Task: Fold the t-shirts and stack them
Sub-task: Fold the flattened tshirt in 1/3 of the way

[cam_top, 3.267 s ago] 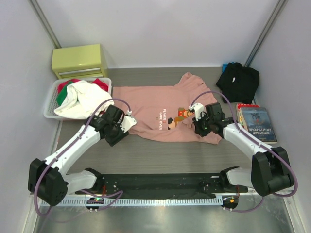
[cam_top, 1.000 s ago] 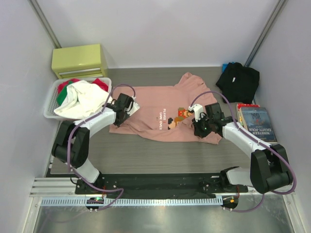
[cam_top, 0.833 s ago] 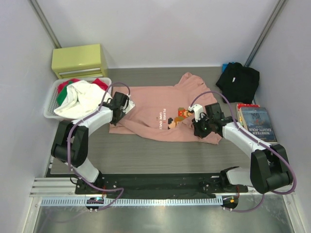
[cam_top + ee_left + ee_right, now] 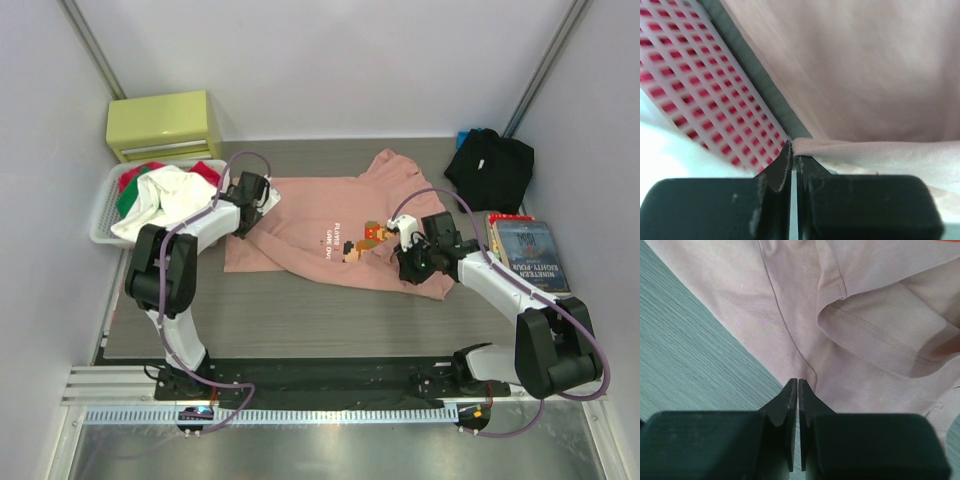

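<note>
Over the last few seconds the left gripper (image 4: 794,152) had been carried from the near hem corner of the salmon-pink t-shirt (image 4: 320,215) toward the shirt's far side. The cloth had been drawn with it, leaving the chest print slightly skewed. This was judged to be spreading and squaring ahead of the first fold, with no fold yet made. The left jaws were pressed together on a thin fold of pink hem. The right gripper (image 4: 797,385) had been kept at the shirt's near edge beside the lower sleeve, its jaws pressed together; whether cloth was caught there could not be told. The shirt lay flat between the two grippers. Just left of the left gripper stood the mesh wall of the basket (image 4: 695,85), so little room was left for pulling that way, while bare table (image 4: 300,320) lay open on its near side. The black t-shirt (image 4: 490,168) was heaped well beyond the right gripper, with a book (image 4: 530,255) just to that gripper's right.
</note>
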Action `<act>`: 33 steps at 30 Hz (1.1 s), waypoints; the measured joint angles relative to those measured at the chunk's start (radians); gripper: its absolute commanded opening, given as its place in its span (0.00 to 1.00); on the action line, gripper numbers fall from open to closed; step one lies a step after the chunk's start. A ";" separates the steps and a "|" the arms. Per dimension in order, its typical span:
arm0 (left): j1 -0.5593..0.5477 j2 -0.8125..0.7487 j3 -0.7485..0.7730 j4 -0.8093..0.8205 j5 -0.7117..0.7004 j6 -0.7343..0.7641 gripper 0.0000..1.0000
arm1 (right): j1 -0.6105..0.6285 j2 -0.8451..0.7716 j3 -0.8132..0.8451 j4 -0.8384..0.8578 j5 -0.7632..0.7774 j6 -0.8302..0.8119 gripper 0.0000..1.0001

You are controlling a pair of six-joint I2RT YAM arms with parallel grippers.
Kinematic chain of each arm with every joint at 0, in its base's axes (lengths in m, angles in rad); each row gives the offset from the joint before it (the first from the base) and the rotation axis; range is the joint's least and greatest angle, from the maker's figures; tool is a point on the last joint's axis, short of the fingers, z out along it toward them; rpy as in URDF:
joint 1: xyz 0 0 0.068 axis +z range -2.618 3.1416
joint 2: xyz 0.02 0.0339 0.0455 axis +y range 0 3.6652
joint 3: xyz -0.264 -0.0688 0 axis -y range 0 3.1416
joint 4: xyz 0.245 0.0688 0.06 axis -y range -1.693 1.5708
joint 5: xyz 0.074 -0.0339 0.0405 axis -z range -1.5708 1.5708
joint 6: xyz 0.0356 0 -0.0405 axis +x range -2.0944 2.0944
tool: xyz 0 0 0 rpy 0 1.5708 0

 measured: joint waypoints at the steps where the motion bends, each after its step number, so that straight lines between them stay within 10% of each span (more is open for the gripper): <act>1: 0.002 0.018 0.019 0.003 -0.008 0.002 0.26 | 0.000 0.000 0.001 0.000 -0.001 0.000 0.18; 2: 0.002 0.035 0.036 0.005 -0.014 0.003 0.43 | 0.000 0.000 0.001 0.000 -0.001 0.001 0.26; 5: -0.007 0.077 0.058 0.011 -0.010 -0.010 0.50 | 0.000 0.000 0.001 -0.005 -0.003 0.000 0.36; 21: 0.005 0.068 -0.013 0.084 0.024 -0.013 0.53 | -0.006 -0.022 0.002 -0.011 -0.015 -0.003 0.57; 33: 0.044 -0.503 -0.145 0.013 0.109 -0.085 0.53 | -0.031 -0.281 0.002 0.010 0.072 0.022 0.62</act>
